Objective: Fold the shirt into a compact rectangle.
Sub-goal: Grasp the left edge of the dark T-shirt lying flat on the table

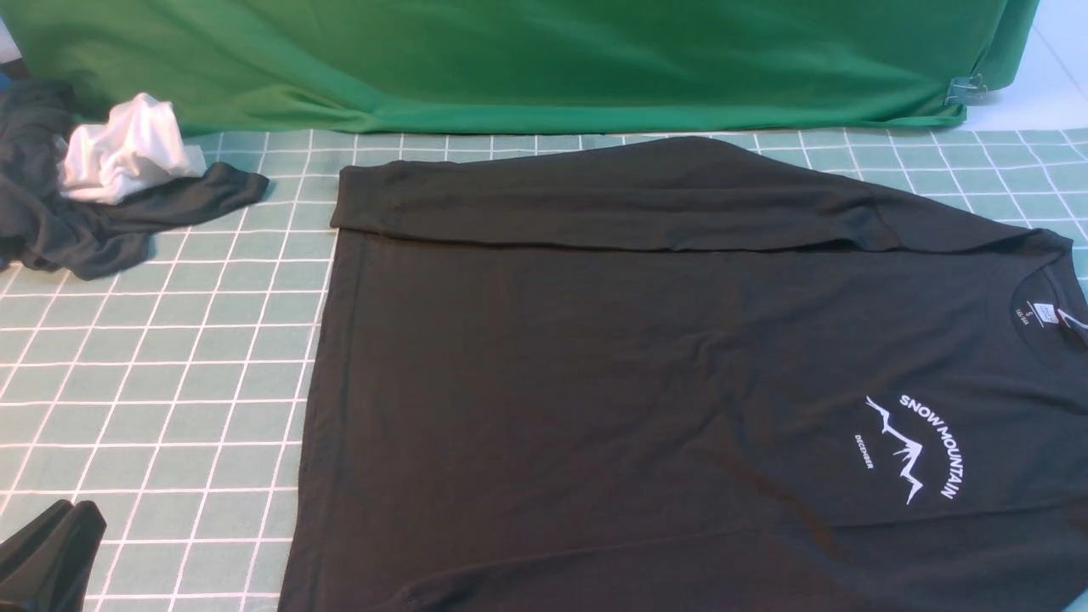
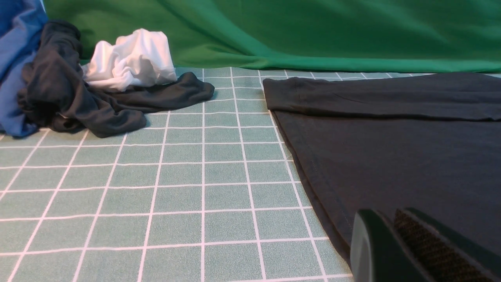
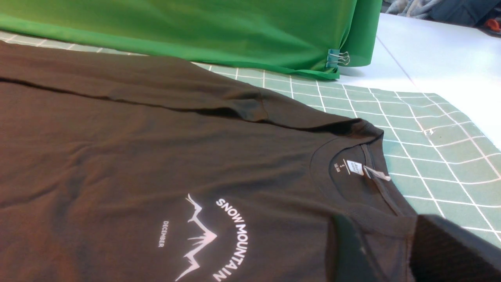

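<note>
Looking from the front, we see the black shirt [image 1: 595,357] spread across the gridded cloth [image 1: 195,365], its hem toward our left and its collar toward our right. Our left gripper [image 1: 89,518] is closed on nothing, beside the hem. Only the right wrist view shows our right gripper [image 3: 377,223], its fingers apart before the collar; only the left wrist view shows blue fabric [image 2: 19,66] beside the dark grey garment [image 2: 66,90].

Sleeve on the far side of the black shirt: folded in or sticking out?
Folded in: in the front view the far sleeve lies lengthwise over the shirt's body, its cuff near the hem.
</note>
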Motion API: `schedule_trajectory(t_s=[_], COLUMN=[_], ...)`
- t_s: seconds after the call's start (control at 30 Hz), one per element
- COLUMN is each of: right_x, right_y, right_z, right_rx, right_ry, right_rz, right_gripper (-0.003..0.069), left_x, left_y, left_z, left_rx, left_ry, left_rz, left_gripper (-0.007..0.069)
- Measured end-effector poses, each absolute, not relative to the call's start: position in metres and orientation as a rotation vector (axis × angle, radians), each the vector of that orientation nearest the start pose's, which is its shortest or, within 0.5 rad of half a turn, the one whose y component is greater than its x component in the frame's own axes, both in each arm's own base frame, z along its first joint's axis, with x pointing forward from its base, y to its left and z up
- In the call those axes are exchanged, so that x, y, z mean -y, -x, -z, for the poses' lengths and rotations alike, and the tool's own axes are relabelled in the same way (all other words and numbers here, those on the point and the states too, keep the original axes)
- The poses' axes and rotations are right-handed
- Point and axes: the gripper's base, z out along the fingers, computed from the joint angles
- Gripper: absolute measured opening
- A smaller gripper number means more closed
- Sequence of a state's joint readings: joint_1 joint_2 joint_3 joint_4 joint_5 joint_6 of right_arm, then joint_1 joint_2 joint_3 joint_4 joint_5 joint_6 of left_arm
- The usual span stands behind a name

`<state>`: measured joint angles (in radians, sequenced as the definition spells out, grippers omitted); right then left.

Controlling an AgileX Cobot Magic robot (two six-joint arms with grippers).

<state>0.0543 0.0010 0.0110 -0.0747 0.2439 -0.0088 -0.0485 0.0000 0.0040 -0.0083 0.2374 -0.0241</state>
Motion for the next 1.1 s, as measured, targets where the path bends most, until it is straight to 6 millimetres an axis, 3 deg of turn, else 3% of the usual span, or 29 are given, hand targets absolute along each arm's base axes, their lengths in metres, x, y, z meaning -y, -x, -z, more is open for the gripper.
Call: schedule_trajectory(t_s=[0.67, 0.77, 0.93, 1.0, 1.1], right_x=[-0.002, -0.004, -0.004, -0.004, -0.004], right_y=[-0.056, -0.057, -0.057, -0.057, -0.057], right_z=[-0.190, -0.195, -0.203, -0.205, -0.206], right_rx=[-1.707, -1.650, -1.535, -1.503, -1.481], right_ry=[0.101, -0.078, -0.421, -0.477, -0.502], right_rz=[0.030, -0.163, -0.524, -0.586, -0.615], right_gripper=[0.0244, 0.0244, 0.0244, 0.0244, 0.0244], left_x=[0.003, 0.006, 0.014, 0.015, 0.014], left_y=[-0.056, -0.056, -0.055, -0.055, -0.055], left_z=[-0.191, -0.194, -0.200, -0.201, -0.201], left_rx=[-1.716, -1.679, -1.517, -1.479, -1.470], left_ry=[-0.027, 0.174, 0.811, 0.898, 0.909], left_rz=[0.046, 0.278, 1.002, 1.101, 1.109], left_gripper=[0.0035, 0.0035, 0.0035, 0.0035, 0.0035])
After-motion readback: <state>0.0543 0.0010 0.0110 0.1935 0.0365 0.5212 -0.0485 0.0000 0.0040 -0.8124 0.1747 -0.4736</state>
